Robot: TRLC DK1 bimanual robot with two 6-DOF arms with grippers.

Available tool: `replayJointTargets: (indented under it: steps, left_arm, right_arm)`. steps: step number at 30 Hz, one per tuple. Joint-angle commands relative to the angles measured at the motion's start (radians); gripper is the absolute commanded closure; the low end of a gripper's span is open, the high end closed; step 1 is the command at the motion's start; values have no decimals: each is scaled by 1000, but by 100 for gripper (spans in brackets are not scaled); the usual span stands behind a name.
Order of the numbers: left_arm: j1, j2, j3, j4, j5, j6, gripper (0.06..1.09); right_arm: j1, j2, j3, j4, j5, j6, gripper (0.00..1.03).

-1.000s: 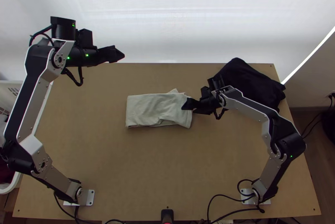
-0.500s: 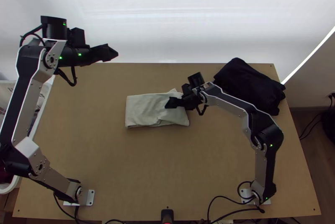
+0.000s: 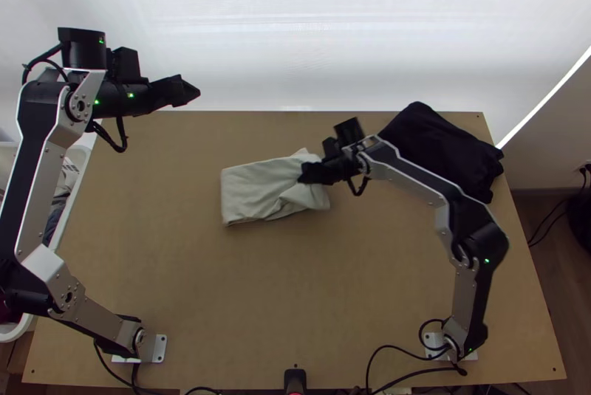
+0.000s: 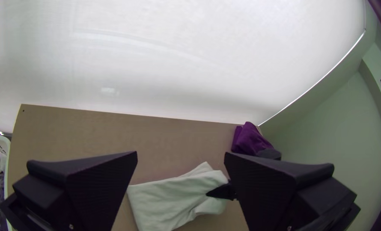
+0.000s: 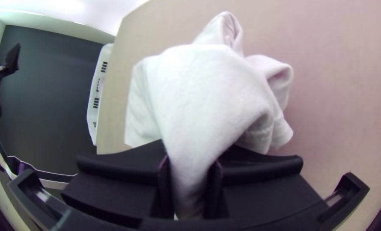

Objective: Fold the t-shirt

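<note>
Right tool (image 3: 304, 176): clamped on a gathered pinch of the pale t-shirt (image 3: 251, 190); right wrist view shows cloth squeezed between its 2 fingers. Shirt lies mid-tabletop (image 3: 258, 299), already a compact oblong, left part fairly flat, right part wrinkled and drawn up at the grip.

Change over 1.0 s: right tool went from the shirt's right end to further in over the cloth, then slightly toward the far edge. In the last 0.5 s the right end swung the same way, so the oblong now slants where it lay nearly straight. Left tool (image 3: 195, 91) drifted outward, away from the shirt; its fingers are apart, nothing between them.

Meaning (judgement): late-stage tidying or a last tuck, by 1 arm. The pull shifts the right end as well as the loose corner (image 3: 301, 152) at its far side. Next: lay the pinch down flat, release, square the right end. Risk: dragging the layers apart.
</note>
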Motion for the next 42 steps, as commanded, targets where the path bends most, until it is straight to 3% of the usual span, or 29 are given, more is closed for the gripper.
replayJointTargets:
  steps: [1, 9, 19, 42]
  left_arm:
    - [11, -37, -22, -12, 0, 12, 10]
    - [11, -37, -31, -11, 0, 16, 10]
    - [11, -30, -31, -5, -1, 17, 10]
    - [10, -27, -22, 3, -1, 16, 10]
  right_arm:
    - [-64, -159, 39, -24, -33, 23, 100]
    - [-236, -266, 160, -75, -91, 29, 100]
    - [-460, -226, 321, -75, -163, 34, 100]
    - [-667, 2, 523, -78, -237, 28, 100]
